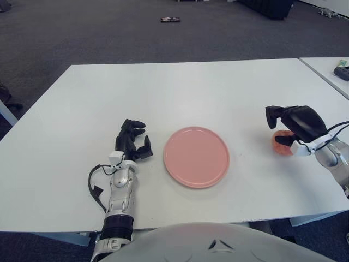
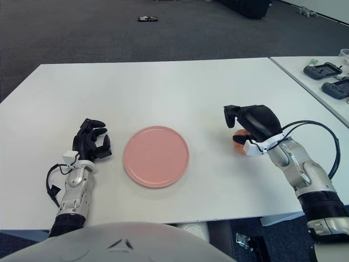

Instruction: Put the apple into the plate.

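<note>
The left hand (image 2: 91, 143) shows nearest, just left of the pink plate (image 2: 156, 156), its fingers curled and holding nothing. The plate is bare. Off to its right, the right hand (image 2: 255, 124) is on top of the apple (image 2: 239, 144) on the white bench (image 2: 163, 87). I cannot tell if its fingers hold it yet. It should squeeze gently, then lift. The apple looks small, round and red-orange, mostly hidden.
</note>
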You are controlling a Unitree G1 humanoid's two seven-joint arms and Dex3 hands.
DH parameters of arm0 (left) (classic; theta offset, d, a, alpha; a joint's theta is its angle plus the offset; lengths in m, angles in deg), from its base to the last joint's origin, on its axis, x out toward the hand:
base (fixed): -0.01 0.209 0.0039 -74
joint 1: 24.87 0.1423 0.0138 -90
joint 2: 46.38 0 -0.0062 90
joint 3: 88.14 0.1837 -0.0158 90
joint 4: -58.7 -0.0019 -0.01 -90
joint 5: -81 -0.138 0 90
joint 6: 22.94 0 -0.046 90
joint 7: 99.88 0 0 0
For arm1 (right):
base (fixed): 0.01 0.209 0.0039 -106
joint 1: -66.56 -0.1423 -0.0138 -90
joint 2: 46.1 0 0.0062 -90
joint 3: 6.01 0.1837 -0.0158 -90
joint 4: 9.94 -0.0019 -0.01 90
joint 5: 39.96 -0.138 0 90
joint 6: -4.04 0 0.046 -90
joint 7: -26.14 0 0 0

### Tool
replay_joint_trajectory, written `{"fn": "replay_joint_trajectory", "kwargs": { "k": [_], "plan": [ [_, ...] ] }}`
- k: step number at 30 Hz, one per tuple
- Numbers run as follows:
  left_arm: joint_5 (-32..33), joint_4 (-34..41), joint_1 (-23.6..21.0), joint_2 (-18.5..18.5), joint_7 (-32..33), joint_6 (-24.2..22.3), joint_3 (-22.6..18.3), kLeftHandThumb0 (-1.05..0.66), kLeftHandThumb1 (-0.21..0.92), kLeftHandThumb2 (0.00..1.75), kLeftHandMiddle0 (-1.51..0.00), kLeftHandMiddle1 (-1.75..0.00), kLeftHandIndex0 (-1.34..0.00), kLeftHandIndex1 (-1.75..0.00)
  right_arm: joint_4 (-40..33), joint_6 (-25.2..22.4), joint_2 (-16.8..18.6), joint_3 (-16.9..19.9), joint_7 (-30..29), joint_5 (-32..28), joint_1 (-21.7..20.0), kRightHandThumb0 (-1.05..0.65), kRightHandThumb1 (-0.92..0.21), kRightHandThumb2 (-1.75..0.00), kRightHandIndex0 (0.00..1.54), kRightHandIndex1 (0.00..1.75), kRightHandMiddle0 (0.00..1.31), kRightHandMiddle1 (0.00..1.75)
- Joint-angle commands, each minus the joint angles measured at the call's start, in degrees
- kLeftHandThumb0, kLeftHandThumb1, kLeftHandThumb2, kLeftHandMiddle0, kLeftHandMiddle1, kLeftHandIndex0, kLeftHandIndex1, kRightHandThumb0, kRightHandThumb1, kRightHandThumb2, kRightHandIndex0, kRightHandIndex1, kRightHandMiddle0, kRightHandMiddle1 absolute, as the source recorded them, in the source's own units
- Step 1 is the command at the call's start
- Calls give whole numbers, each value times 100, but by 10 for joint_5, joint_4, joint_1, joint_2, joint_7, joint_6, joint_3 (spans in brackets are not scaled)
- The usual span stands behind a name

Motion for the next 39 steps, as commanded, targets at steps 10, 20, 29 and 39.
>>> {"fn": "replay_joint_trajectory", "kwargs": {
  "k": [10,20,29,39],
  "plan": [
    [-8,-23,12,-6,3,-14,-1,-1,29,137,-63,-174,-40,-175,-52,2,-7,27,9,15,41,-94,-57,-81,1,21,1,43],
    [-9,-25,11,-8,2,-14,-1,-1,29,137,-63,-175,-40,-175,-181,-73,-13,84,119,-27,103,-104,-67,-61,0,0,0,1],
    [-13,-24,12,-9,5,-14,1,-1,21,146,-68,-175,-46,-175,-262,-180,2,97,221,-47,126,-105,-79,-45,0,0,0,0],
    [-9,-22,14,-9,0,-12,0,-1,27,139,-64,-175,-41,-175,-313,-271,3,97,291,-20,141,-105,-78,-40,0,0,0,0]
  ]
}}
